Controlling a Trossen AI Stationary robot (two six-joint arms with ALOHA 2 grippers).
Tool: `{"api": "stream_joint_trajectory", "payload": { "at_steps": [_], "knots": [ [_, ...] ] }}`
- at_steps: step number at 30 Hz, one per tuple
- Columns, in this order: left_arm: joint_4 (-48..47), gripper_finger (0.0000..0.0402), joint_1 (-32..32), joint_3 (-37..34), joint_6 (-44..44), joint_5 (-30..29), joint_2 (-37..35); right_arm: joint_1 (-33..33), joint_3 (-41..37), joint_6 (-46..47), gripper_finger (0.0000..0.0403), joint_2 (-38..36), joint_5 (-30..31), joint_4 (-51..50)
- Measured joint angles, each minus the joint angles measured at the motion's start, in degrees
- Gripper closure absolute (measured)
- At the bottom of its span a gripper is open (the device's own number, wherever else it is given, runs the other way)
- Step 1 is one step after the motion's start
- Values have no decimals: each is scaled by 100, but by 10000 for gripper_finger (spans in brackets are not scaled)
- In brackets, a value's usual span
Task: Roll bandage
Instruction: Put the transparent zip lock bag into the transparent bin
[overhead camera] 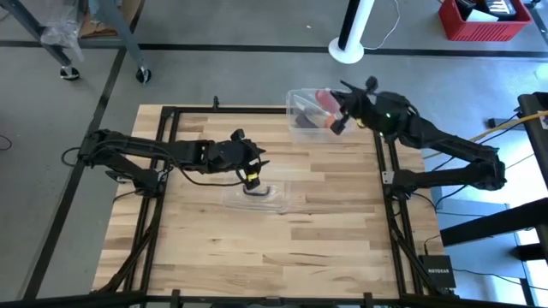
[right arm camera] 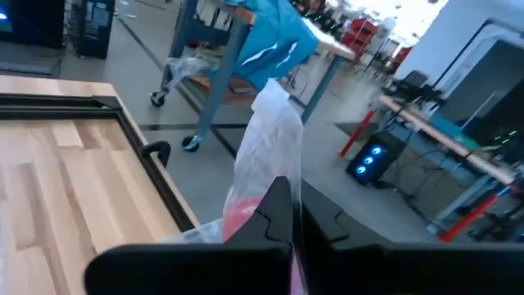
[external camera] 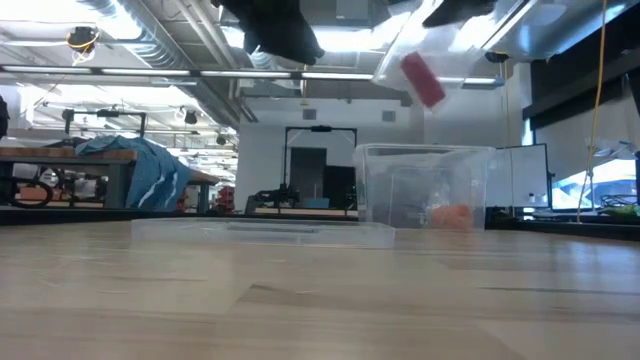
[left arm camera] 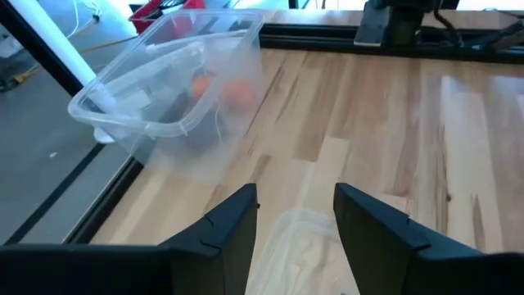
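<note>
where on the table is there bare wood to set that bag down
Bare wood fills the table's near half, below the clear lid, and the strip between lid and right frame rail. Crowded: the far right corner with the clear plastic box, and the middle, where the left end effector hangs over the lid.

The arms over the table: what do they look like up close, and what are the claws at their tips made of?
Both are dark, nearly black, jointed arms with black cables running along them. The left end effector carries a small yellow marking near its tip; its two fingers are flat, angular black blades. The right end effector is equally dark, with a tiny green light showing further back on that arm.
</note>
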Motion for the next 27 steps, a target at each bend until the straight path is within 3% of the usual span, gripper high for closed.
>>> {"api": "stream_joint_trajectory", "payload": {
  "at_steps": [8, 16, 22, 27],
  "knots": [
    [182, 247, -144, 0, 179, 1, 0, -1043, -2, 529, 402, 880, -1315, 873],
    [178, 247, -303, 0, 234, -31, -28, -1616, -4, 1029, 402, 1651, -2169, 1574],
    [369, 247, -426, -132, 312, -31, -58, -1755, -13, 1069, 402, 1853, -2301, 1741],
    [940, 247, -426, -598, 237, -29, -213, -1792, -633, 1276, 402, 1777, -2313, 2986]
  ]
}}
